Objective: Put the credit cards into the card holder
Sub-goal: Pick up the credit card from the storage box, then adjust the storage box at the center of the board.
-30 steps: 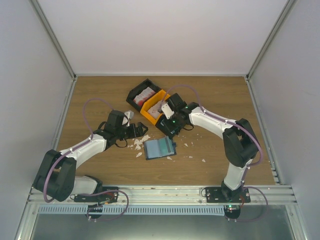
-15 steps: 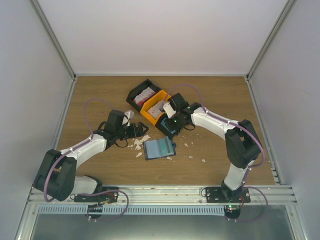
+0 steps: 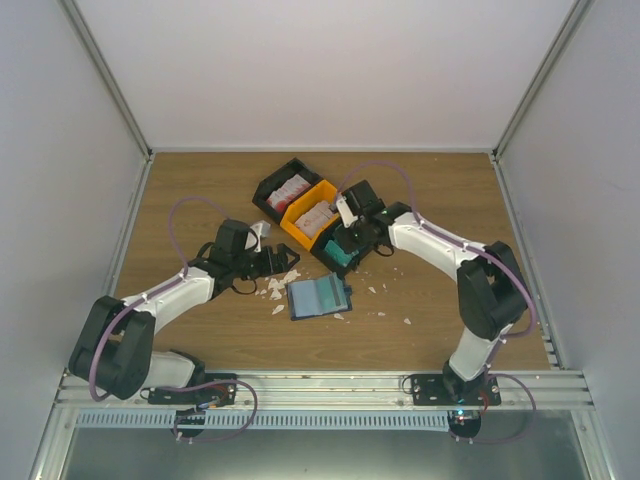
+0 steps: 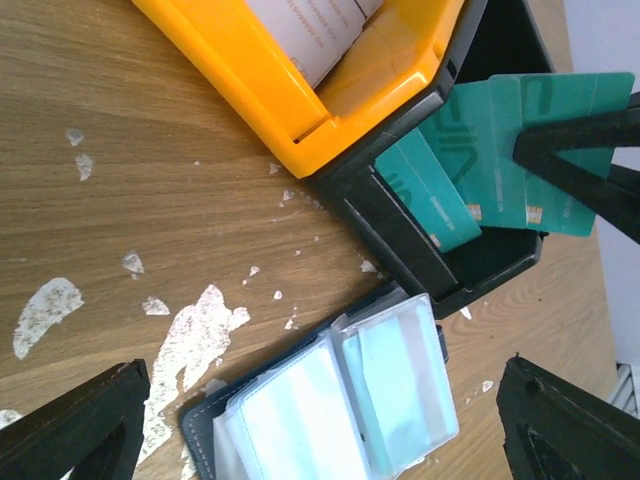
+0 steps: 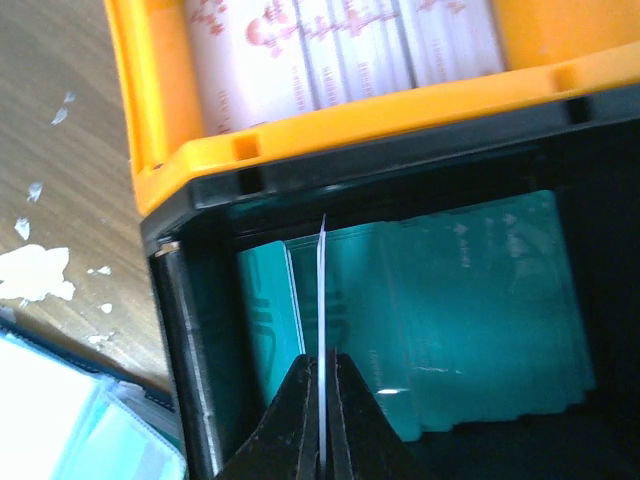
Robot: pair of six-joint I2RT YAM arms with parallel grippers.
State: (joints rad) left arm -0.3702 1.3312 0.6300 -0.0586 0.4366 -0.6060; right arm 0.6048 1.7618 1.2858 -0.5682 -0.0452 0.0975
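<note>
Wooden table (image 3: 200, 190) fills the floor of a white-walled enclosure, and I have both arms reaching out over its middle.

My right gripper (image 5: 322, 372) is clamped on a single teal credit card (image 5: 322, 285). From its own wrist I see the card edge-on, a thin pale line rising from between the fingertips. The left wrist view shows the same card face-on, with a dark finger (image 4: 578, 138) across its middle.

Directly beneath that hand sits a black bin (image 5: 190, 330), with the other teal credit cards (image 5: 470, 300) fanned out inside it. Just beyond the fingertips an orange bin (image 5: 160, 120) touches the black one and holds white credit cards with red print (image 5: 340, 45). Farther from the hand, past the orange bin, a second black bin (image 3: 272, 182) holds more red-and-white cards.

My left gripper (image 4: 322, 368) is spread wide with nothing in it; only its two dark fingertips show, at the bottom corners of its view. The card holder (image 4: 340, 400) lies opened flat on the wood between those fingers and just ahead of them, clear pockets facing up and its dark cover showing at the edges. Its far corner comes close to the first black bin; I cannot tell whether they touch. White scraps (image 4: 200, 340) are scattered on the table beside one finger of that hand.
</note>
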